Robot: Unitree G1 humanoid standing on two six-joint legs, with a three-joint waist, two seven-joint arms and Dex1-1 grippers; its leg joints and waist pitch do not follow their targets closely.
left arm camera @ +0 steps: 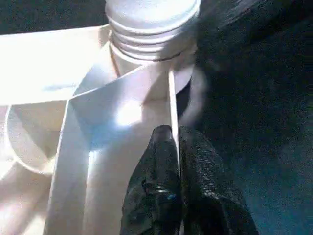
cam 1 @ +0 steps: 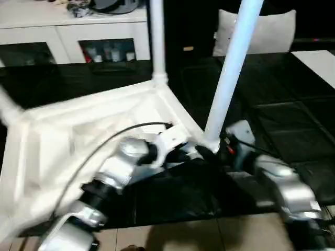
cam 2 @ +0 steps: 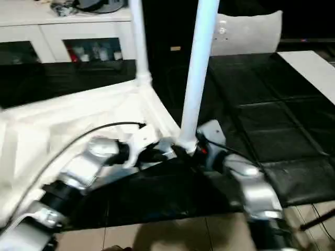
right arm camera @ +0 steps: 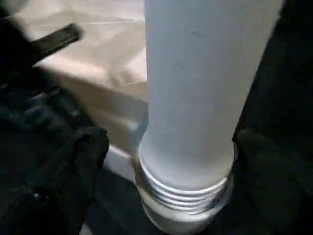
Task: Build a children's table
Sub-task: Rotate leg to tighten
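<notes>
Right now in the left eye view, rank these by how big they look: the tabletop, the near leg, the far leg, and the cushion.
1. tabletop
2. near leg
3. cushion
4. far leg

Tabletop: smooth white plastic, slight sheen. Leg btwn right jaws: smooth matt white plastic w/ ridged thread. Left fingers: black, textured rubbery. Forearms: shiny silver metal.

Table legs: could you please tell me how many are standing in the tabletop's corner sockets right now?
2. One leg stands in the near corner socket, between the grippers. Another leg stands in the far corner by the cabinet. Others may be hidden beyond the left edge.
</notes>
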